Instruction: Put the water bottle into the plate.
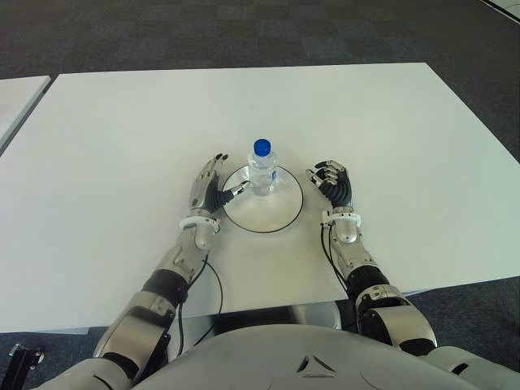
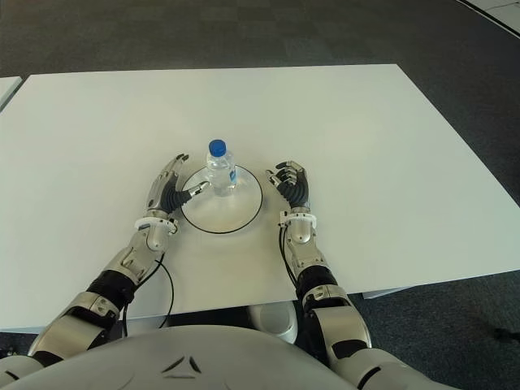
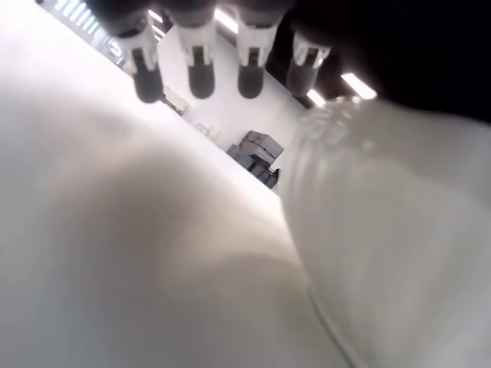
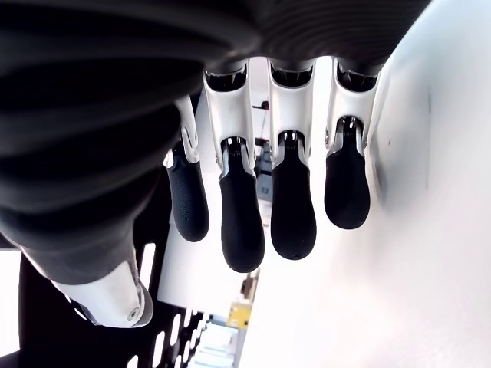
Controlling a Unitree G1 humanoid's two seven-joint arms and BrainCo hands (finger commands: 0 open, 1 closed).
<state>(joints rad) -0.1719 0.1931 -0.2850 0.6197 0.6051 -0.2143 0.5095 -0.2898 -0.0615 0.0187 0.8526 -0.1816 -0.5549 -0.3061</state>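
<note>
A small clear plastic water bottle with a blue screw cap and a pale label band is seen standing upright inside a round white plate edged with a thin dark rim, set on a white bench. The bottle is placed in the far part of the plate, away from the robot, and its ribbed transparent wall is shown close up, blurred, in the left wrist view. The left robot hand is positioned just beside the plate on the bottle's left; its fingers are held extended and relaxed, pointing away from the robot, while its thumb is angled over the plate rim toward the base of the bottle. Whether the thumb tip touches the bottle cannot be told, and nothing is held by this hand. The right robot hand is shown just beside the plate on its right, apart from the bottle, with its fingers partly curled downward and nothing gripped between them. A thin black cable is seen looping beside the left forearm near the bench's front edge. Dark patterned carpet is visible beyond the bench.
</note>
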